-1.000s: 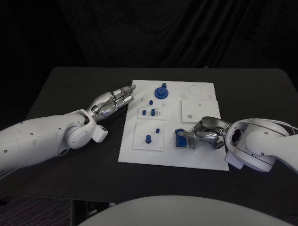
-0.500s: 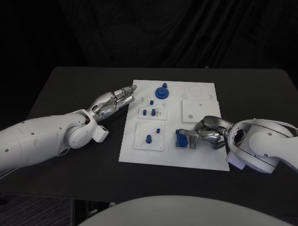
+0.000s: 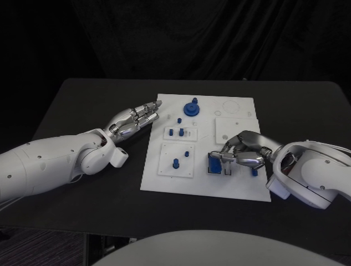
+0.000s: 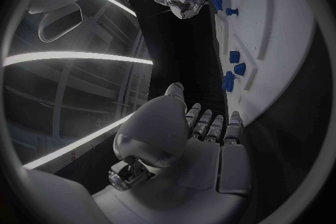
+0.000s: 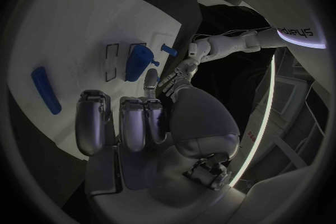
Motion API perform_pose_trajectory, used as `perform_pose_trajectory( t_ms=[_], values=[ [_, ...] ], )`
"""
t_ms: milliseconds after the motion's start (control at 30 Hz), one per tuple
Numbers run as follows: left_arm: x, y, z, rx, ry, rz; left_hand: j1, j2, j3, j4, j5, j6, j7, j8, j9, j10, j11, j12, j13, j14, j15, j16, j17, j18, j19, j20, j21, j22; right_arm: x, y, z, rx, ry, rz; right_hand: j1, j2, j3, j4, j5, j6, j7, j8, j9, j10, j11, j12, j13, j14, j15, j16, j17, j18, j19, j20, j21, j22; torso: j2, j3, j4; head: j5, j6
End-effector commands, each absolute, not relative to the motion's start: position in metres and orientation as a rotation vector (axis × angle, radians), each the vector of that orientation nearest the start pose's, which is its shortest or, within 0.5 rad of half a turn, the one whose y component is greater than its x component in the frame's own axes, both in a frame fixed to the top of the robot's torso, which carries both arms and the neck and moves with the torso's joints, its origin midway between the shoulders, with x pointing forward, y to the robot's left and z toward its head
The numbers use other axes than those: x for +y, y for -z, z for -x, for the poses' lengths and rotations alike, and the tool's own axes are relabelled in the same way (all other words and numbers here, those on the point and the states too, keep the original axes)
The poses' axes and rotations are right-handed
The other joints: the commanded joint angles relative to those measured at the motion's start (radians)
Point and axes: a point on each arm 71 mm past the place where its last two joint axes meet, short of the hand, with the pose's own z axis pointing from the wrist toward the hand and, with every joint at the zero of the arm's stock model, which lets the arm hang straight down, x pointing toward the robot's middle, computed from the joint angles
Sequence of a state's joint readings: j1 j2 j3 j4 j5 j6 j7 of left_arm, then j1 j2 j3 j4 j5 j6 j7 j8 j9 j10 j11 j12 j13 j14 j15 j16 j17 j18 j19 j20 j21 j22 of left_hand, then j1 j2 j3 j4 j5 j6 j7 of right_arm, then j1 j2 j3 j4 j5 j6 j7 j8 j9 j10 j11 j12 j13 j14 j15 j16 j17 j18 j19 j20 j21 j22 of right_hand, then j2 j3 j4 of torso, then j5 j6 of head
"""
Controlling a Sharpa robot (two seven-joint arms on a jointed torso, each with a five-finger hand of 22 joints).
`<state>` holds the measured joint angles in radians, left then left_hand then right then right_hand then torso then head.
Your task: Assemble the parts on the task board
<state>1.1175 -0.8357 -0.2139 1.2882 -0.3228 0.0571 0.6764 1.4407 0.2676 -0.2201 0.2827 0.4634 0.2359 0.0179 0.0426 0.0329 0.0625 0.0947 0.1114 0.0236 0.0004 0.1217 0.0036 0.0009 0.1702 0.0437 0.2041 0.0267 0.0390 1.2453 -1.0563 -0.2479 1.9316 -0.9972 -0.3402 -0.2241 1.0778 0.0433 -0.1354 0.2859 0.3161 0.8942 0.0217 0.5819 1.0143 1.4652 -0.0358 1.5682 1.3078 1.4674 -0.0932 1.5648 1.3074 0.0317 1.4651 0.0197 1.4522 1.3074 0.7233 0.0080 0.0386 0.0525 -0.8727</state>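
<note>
The white task board (image 3: 231, 183) lies in the middle of the table. A blue block (image 3: 214, 165) stands at its near right. My right hand (image 3: 242, 153) hovers just right of and above that block, fingers curled together, holding nothing; the right wrist view shows its fingers (image 5: 125, 120) curled over the board (image 5: 63, 28) near a long blue piece (image 5: 42, 90) and a blue peg (image 5: 139, 63). A round blue part with a knob (image 3: 191, 108) sits at the far edge. My left hand (image 3: 133, 119) is open and flat beside the board's left edge.
Small blue pegs (image 3: 175, 163) and clips (image 3: 175, 132) stand in raised white plates on the board's left half; a plain white plate (image 3: 235, 128) lies at the right. The left wrist view shows the board's edge (image 4: 280, 39) with its blue parts (image 4: 234, 67).
My right hand has come off the blue block, risen a little and moved farther from it, with its fingers curled together. The left hand has not moved.
</note>
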Motion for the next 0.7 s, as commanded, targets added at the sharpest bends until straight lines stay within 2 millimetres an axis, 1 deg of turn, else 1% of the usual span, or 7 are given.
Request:
perform_pose_trajectory(
  t_ms=[33,100,233,333,400,467,700],
  values=[
    [0.255,0.271,-0.466,1.635,1.69,0.69,-0.005,0.005,0.003,0.003,-0.001,0.007,0.002,0.004,0.001,-0.006,-0.001,-0.005,0.0,0.0,0.009,-0.004,-0.001,-0.018,-0.002,0.007,0.006,0.001,-0.197,0.21,-0.375,1.97,-0.93,-0.237,0.02,0.002,-0.012,-0.002,0.001,-0.018,-0.004,0.045,0.042,0.106,-0.012,0.003,0.263,0.103,-0.009,0.006,0.263,-0.003,0.052,-0.008,0.005,0.226,0.0,-0.0002,-0.0011,0.002,0.0],
    [0.255,0.271,-0.466,1.635,1.688,0.69,-0.005,0.005,0.003,0.003,-0.001,0.007,0.002,0.004,0.001,-0.006,-0.001,-0.005,0.0,0.0,0.009,-0.004,-0.001,-0.018,-0.002,0.007,0.006,0.001,-0.198,0.21,-0.375,1.968,-0.91,-0.198,0.052,-0.001,-0.02,-0.011,0.002,-0.032,-0.007,0.084,0.078,0.106,-0.014,0.003,0.263,0.103,-0.011,0.006,0.263,-0.003,0.052,-0.01,0.005,0.225,0.0,-0.0002,-0.0003,0.0,0.0],
    [0.256,0.271,-0.466,1.634,1.686,0.691,-0.005,0.005,0.003,0.003,-0.001,0.007,0.002,0.004,0.001,-0.006,-0.001,-0.005,0.0,0.0,0.009,-0.004,-0.001,-0.018,-0.002,0.007,0.006,0.001,-0.201,0.211,-0.375,1.967,-0.843,-0.095,0.09,-0.012,-0.03,-0.025,0.002,-0.054,-0.009,0.122,0.12,0.106,-0.016,0.003,0.263,0.103,-0.012,0.005,0.26,0.0,0.047,-0.012,-0.004,0.222,-0.001,-0.0007,0.0001,0.0,0.0],
    [0.256,0.271,-0.466,1.635,1.686,0.691,-0.005,0.005,0.004,0.003,0.0,0.007,0.002,0.004,0.001,-0.005,-0.001,-0.004,0.0,0.0,0.01,-0.004,-0.001,-0.018,-0.002,0.007,0.007,0.001,-0.203,0.211,-0.375,1.966,-0.796,-0.027,0.121,-0.023,-0.043,-0.033,0.002,-0.087,-0.008,0.168,0.169,0.106,-0.015,0.003,0.263,0.103,-0.011,0.005,0.261,0.002,0.041,-0.012,-0.016,0.218,0.0,-0.0007,0.0007,-0.002,0.0],
    [0.256,0.271,-0.466,1.635,1.687,0.691,-0.005,0.006,0.004,0.003,0.0,0.008,0.002,0.004,0.001,-0.006,-0.001,-0.005,0.0,0.0,0.01,-0.004,-0.001,-0.018,-0.002,0.007,0.006,0.001,-0.204,0.212,-0.375,1.963,-0.759,0.028,0.143,-0.024,-0.045,-0.042,0.003,-0.091,-0.01,0.197,0.194,0.106,-0.017,0.003,0.263,0.103,-0.013,0.005,0.262,0.003,0.04,-0.011,-0.02,0.217,0.0,-0.0006,0.0003,-0.002,0.0],
    [0.255,0.271,-0.466,1.635,1.687,0.691,-0.005,0.006,0.004,0.003,0.0,0.008,0.002,0.004,0.001,-0.006,-0.001,-0.005,0.0,0.0,0.01,-0.004,-0.001,-0.018,-0.002,0.007,0.006,0.001,-0.205,0.212,-0.376,1.957,-0.738,0.061,0.154,-0.027,-0.047,-0.047,0.003,-0.073,-0.011,0.23,0.215,0.106,-0.017,0.003,0.263,0.103,-0.013,0.006,0.263,0.004,0.038,-0.012,-0.024,0.216,0.0,-0.0009,0.0001,-0.001,0.0],
    [0.256,0.271,-0.466,1.636,1.687,0.691,-0.005,0.006,0.004,0.003,0.0,0.008,0.002,0.004,0.001,-0.006,-0.001,-0.005,0.0,0.0,0.01,-0.004,-0.001,-0.018,-0.002,0.007,0.006,0.001,-0.207,0.214,-0.378,1.949,-0.696,0.113,0.16,-0.037,-0.053,-0.048,0.002,-0.092,-0.01,0.225,0.218,0.106,-0.017,0.003,0.263,0.103,-0.014,0.006,0.263,0.004,0.037,-0.012,-0.025,0.216,0.0,-0.0009,0.0003,-0.002,0.0]
  ],
)
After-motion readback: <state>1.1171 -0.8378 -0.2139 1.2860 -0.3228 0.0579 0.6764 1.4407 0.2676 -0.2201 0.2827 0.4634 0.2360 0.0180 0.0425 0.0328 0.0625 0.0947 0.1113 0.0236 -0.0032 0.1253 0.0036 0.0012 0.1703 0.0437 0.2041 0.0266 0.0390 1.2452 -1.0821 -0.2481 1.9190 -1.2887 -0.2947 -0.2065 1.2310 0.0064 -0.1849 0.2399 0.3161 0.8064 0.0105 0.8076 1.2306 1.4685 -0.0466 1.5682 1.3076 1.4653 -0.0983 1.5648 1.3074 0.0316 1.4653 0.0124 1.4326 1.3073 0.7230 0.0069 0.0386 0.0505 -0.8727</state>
